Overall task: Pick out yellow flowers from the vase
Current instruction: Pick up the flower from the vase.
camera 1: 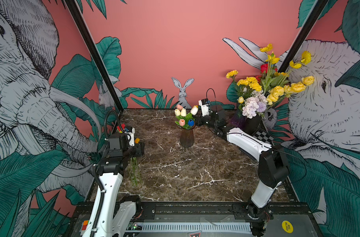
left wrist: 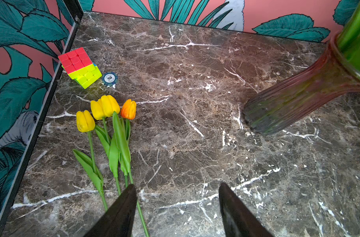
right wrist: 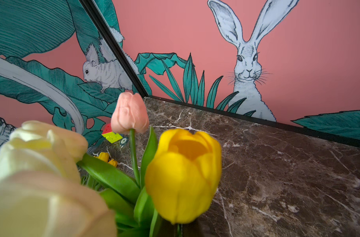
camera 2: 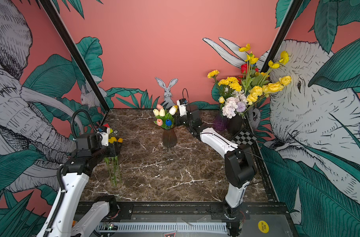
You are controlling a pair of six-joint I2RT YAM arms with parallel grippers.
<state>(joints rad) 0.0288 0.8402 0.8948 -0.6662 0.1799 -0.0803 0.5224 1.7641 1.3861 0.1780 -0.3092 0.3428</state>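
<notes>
**STATUS: YELLOW FLOWER PICK-OUT, BOTH ARMS**

Left gripper (left wrist: 177,187): jaws apart, nothing between them. Held above the marble table (left wrist: 195,123), with one fingertip (left wrist: 123,209) over the lower stems of the laid-out tulips (left wrist: 105,110).

Laid-out tulips: three yellow heads and one orange-yellow head. Flat on the table near its left edge, stems side by side. Heads pointing toward a puzzle cube (left wrist: 79,66) and a poker chip (left wrist: 110,78).

Right gripper (camera 1: 198,121): closed, pressed in at the right side of the bouquet in the ribbed centre vase (camera 1: 186,138). Fingers hidden behind blooms and leaves in the right wrist view. Stem of the yellow tulip pinched between them.

Yellow tulip (right wrist: 183,178): among the bouquet of the centre vase, directly before the right wrist camera. Beside white tulips (right wrist: 31,164) and a pink tulip (right wrist: 129,112). Only its tip visible in both top views, behind a white head (camera 1: 194,110).

Further yellow flowers (camera 1: 252,83): carnation-like and rose-like heads in the tall mixed bouquet at the back right corner, standing in dark vases (camera 1: 250,124).
</notes>
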